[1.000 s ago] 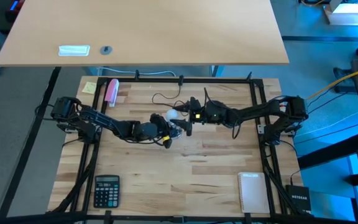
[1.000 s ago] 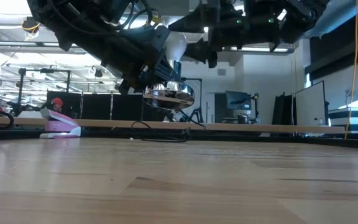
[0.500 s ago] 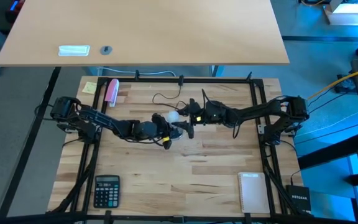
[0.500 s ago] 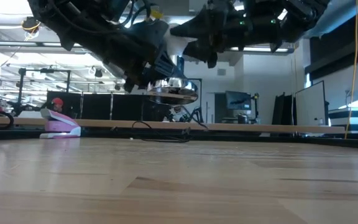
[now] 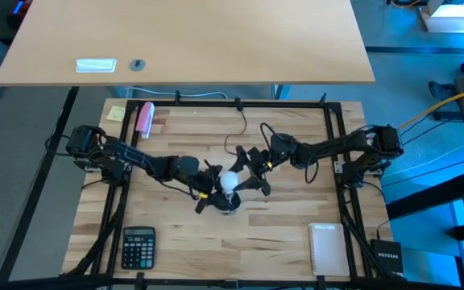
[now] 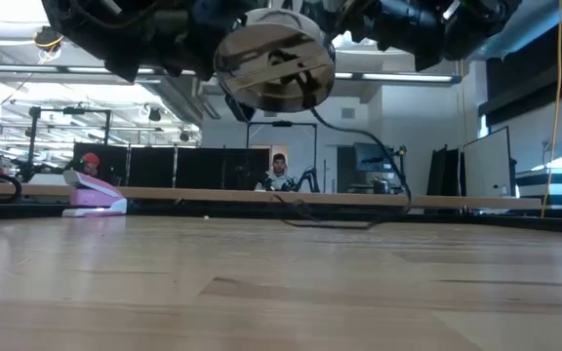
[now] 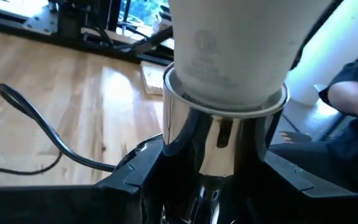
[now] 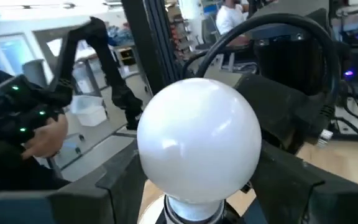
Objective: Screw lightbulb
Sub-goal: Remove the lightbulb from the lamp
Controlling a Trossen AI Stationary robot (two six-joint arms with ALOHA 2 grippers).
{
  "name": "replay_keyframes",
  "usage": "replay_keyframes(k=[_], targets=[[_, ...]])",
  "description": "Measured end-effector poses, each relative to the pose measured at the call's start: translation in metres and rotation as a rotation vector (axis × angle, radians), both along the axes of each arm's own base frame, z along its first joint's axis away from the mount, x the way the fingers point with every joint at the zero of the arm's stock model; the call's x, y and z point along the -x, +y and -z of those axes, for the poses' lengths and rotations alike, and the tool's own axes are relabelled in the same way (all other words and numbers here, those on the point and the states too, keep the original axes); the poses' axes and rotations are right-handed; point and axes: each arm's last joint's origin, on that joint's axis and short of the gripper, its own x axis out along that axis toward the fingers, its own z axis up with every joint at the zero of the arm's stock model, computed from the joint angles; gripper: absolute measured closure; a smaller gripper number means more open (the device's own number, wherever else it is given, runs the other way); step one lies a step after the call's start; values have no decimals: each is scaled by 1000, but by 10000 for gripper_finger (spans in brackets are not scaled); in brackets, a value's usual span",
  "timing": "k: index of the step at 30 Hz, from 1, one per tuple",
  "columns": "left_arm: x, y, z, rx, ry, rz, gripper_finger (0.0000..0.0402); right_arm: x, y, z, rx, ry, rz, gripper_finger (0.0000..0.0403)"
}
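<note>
The white lightbulb (image 5: 229, 181) sits in the mouth of the round silver socket (image 5: 226, 201) above the middle of the table. My left gripper (image 5: 213, 195), reaching in from the left, is shut on the socket (image 7: 222, 137), with the lightbulb (image 7: 235, 50) standing out of it. My right gripper (image 5: 249, 177), coming from the right, has its fingers on either side of the lightbulb's globe (image 8: 197, 140). In the low view the socket (image 6: 274, 66) shows its round back, which hides the lightbulb. A black cord (image 6: 359, 195) hangs from it. My left gripper pinches the socket's narrow lower part (image 7: 207, 190) between its two fingers (image 7: 135, 180), coming in about level from the table's left. The socket is lifted clear of the table and tipped, its back toward the near edge. Its cord trails slack onto the table. My right gripper has the lightbulb's white globe (image 8: 253, 155) between its two fingers (image 8: 291, 180), one on each side, coming in about level from the table's right. The globe fills the gap. The lightbulb's neck (image 8: 191, 211) stays in the socket, clear of the table.
A calculator (image 5: 138, 246) lies near the front left and a white pad (image 5: 329, 248) near the front right. A pink-and-white object (image 5: 145, 118) lies at the far left. The black cord (image 5: 236, 141) runs to the far edge. A person (image 6: 278, 171) sits in the room beyond.
Both grippers have moved together toward the table's near edge and a little up, taking the socket and lightbulb along. My left gripper has turned, so the socket, level before, is tipped with its round back facing the near edge. The cord has swung along after it.
</note>
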Motion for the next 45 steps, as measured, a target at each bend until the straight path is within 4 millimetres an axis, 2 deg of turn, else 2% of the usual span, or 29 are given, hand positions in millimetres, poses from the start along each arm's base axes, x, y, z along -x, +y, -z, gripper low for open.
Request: replay_keyframes(k=[6, 9, 14, 19, 22, 27, 34, 40, 45], targets=[[0, 3, 4, -6, 40, -80, 233, -3, -4, 2, -6, 62, 84, 97], [1, 5, 7, -23, 64, -163, 233, -5, -12, -1, -7, 105, 115, 68], [2, 11, 13, -58, 128, -337, 233, 6, -32, -6, -23, 314, 241, 43], [4, 16, 19, -106, 184, -511, 233, 25, -41, -7, 38, 465, 490, 39], [6, 19, 22, -131, 218, -547, 233, 25, -35, -1, 77, 486, 584, 39], [7, 21, 23, -136, 231, -570, 233, 19, -21, 12, 103, 440, 631, 38], [7, 21, 23, -141, 230, -570, 233, 17, -22, 27, 137, 489, 617, 38], [7, 21, 24, -142, 241, -571, 233, 19, -29, 28, 125, 552, 675, 38], [7, 21, 24, -138, 244, -573, 233, 18, -35, 20, 139, 660, 676, 38]])
